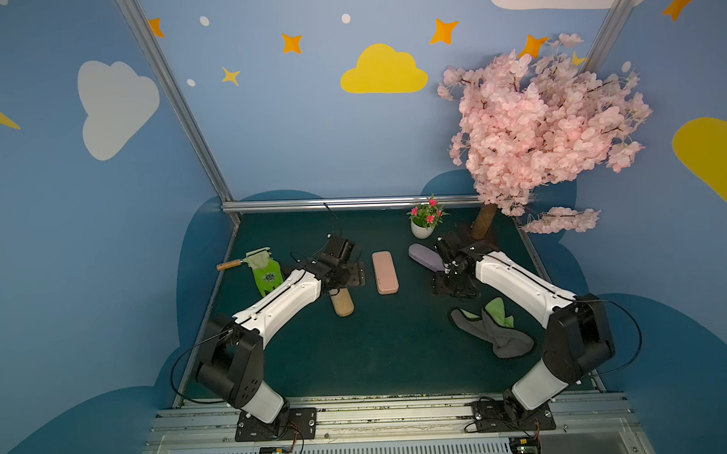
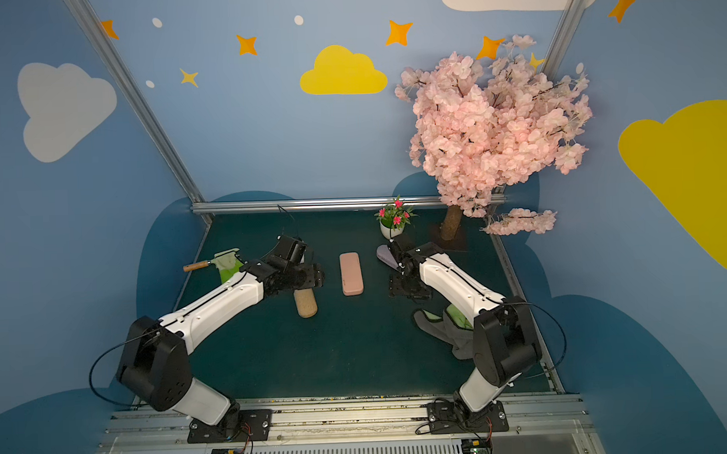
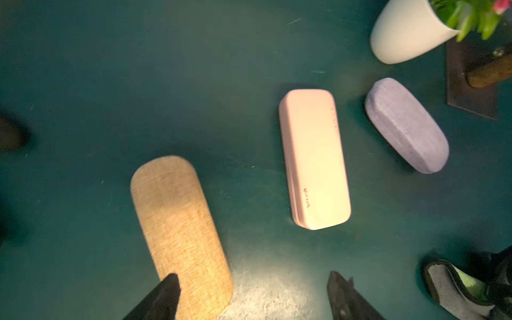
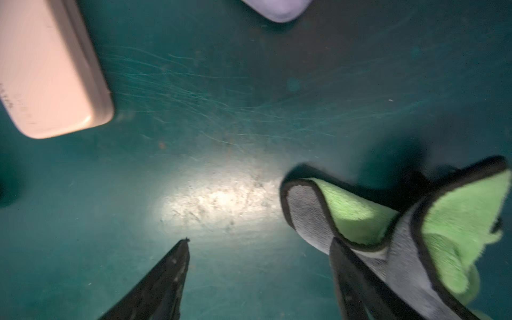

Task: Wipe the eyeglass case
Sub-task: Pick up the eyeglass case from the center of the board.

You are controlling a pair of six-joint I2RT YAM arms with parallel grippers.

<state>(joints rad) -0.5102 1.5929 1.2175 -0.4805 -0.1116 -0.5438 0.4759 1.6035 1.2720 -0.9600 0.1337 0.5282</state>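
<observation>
Right wrist view: purple case (image 4: pixel 277 9) cropped, pink case (image 4: pixel 47 69) cropped, cloth (image 4: pixel 360 219) blurred.

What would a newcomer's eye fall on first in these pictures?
The big pink tree in the far right corner draws the eye first. Next come three cases in a row across the green mat: a tan case on the left, a pink case in the middle and a lilac case on the right. A grey and green cloth lies crumpled nearer the front, on the right.
</observation>
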